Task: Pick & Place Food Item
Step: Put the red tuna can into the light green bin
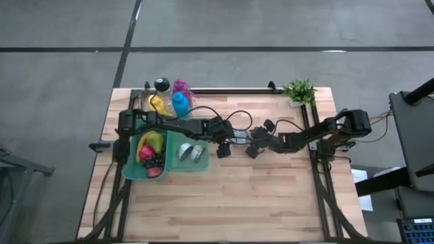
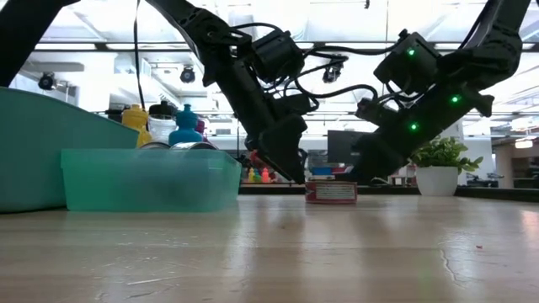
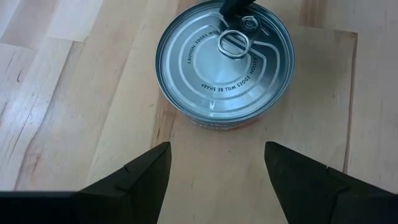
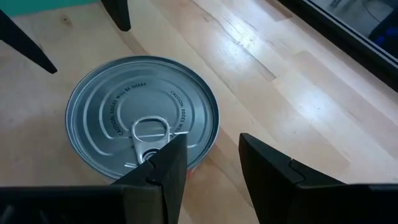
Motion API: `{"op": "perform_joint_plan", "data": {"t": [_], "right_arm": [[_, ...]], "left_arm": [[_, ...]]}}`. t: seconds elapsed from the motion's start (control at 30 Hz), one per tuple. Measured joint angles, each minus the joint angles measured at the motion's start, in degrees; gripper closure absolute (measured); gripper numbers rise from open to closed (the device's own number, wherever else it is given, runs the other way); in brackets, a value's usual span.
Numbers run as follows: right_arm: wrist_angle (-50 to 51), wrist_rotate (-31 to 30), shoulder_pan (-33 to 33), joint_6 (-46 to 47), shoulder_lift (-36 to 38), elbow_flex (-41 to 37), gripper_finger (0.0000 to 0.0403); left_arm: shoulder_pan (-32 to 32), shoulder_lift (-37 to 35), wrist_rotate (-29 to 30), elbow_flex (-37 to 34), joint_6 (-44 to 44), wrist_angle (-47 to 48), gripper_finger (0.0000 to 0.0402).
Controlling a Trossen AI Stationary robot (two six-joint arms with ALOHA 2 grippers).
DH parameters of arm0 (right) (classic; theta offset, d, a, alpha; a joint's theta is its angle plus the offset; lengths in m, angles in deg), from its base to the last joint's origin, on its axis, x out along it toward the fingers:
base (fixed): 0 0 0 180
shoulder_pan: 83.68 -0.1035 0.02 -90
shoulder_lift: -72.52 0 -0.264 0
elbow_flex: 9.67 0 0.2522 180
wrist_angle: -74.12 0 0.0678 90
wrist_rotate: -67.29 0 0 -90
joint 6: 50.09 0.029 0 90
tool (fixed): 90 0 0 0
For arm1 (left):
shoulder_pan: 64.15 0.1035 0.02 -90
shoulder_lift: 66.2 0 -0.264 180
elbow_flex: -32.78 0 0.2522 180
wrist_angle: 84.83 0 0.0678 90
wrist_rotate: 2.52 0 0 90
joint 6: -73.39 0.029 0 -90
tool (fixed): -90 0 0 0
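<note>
A low round tin can (image 3: pixel 225 62) with a silver pull-ring lid and a red label (image 2: pixel 331 192) stands upright on its base on the wooden table, between my two grippers. My left gripper (image 3: pixel 217 149) is open just short of the can on the table's left side, fingers slanting down, nothing between them. My right gripper (image 4: pixel 213 140) comes at the can from the table's right side with a narrow gap between its fingers. One finger (image 4: pixel 163 168) stands over the lid's edge near the pull ring (image 4: pixel 149 134), and the other stands outside the can wall. My right gripper has one fingertip (image 3: pixel 236 7) over the lid's rim beside the pull ring, slanting down from the table's right side. Whether that fingertip touches the lid, I cannot tell. The can stands flat on the table.
A large teal bin (image 1: pixel 130 166) with fruit and a smaller teal bin (image 1: pixel 178 164) holding cans stand at the left. Bottles (image 1: pixel 171 102) are at the back left, a potted plant (image 1: pixel 299 91) at the back right. Bare wood lies toward the near edge.
</note>
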Motion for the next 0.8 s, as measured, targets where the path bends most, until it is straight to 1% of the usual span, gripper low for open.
{"op": "perform_joint_plan", "data": {"t": [0.1, 0.23, 0.27, 0.43, 0.6, 0.8], "right_arm": [[-0.37, 0.71, 0.02, -0.04, -0.04, 0.20, 0.0256], [-1.99, 5.07, 0.07, -0.15, -0.58, 0.62, 0.0256], [-2.66, 5.36, 0.03, -0.17, -0.75, 0.61, 0.0256], [-4.47, 5.67, 0.00, -0.17, -2.04, 0.59, 0.0256], [-5.09, 5.43, 0.00, 0.79, -3.52, 0.66, 0.0256], [-5.00, 5.44, 0.11, 2.36, -3.04, 0.61, 0.0256]], "left_arm": [[0.00, 0.00, 0.00, 0.00, 0.00, 0.01, 0.0138], [0.00, 0.00, 0.00, 0.00, -0.09, 1.54, 0.0138], [0.00, 0.00, 0.00, 0.00, -0.10, 2.34, 0.0138], [-0.02, 0.00, 0.00, -0.02, -0.09, 4.17, 0.0138], [-0.02, 0.00, 0.00, -0.04, -0.07, 3.20, 0.0137], [-0.02, 0.00, 0.00, -0.04, -0.07, 2.58, 0.0137]]}}
